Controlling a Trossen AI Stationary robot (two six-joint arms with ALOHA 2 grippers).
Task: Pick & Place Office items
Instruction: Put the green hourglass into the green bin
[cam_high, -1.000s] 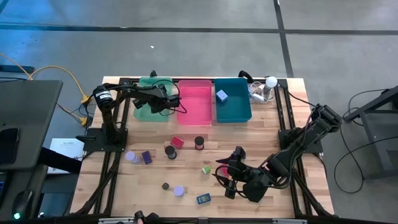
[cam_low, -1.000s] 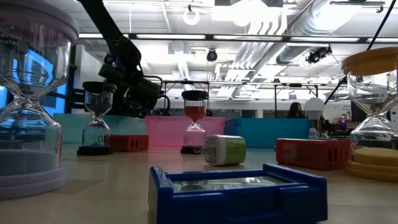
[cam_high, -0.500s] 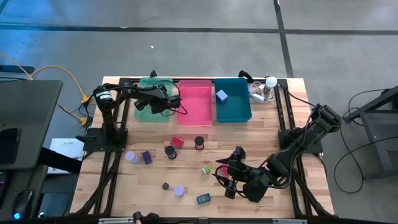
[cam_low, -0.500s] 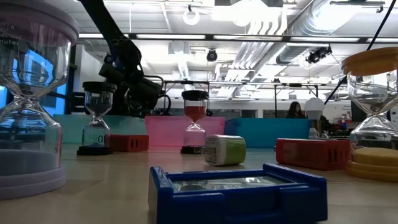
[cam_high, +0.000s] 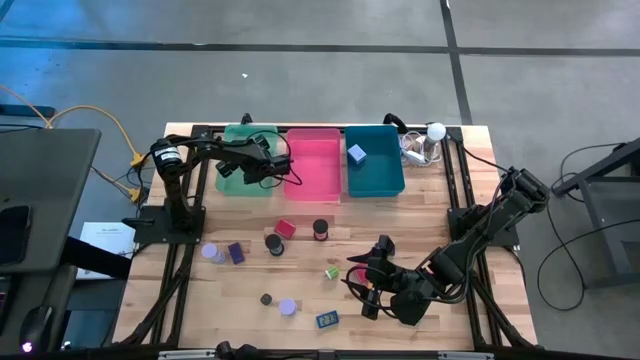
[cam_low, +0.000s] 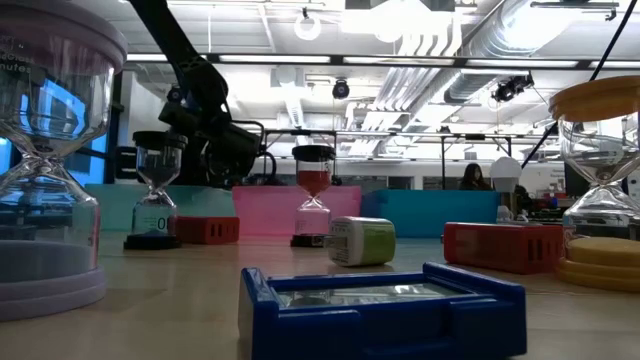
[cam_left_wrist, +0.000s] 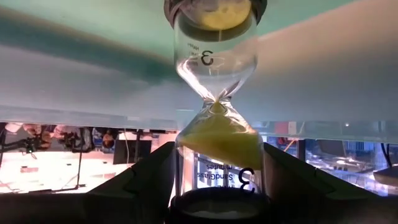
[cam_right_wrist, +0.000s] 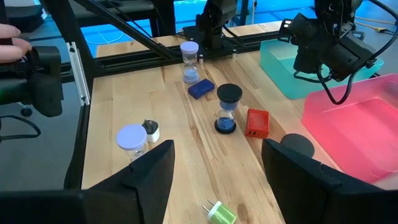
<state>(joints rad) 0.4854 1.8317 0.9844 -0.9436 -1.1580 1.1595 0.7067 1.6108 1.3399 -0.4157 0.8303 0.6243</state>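
From above, the left gripper (cam_high: 268, 163) hangs over the green bin (cam_high: 232, 178), while the right gripper (cam_high: 368, 268) waits high over the table, fingers apart and empty. Its wrist view shows a yellow-sand hourglass (cam_left_wrist: 216, 118) between the fingers over the bin's floor, probably just being let go, so next comes a clean lift away.

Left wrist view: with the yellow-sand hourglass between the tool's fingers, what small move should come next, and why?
Probably open the left tool wider to release the yellow-sand glass hourglass: it sits between the fingers, with the green plastic bin's floor close behind it.
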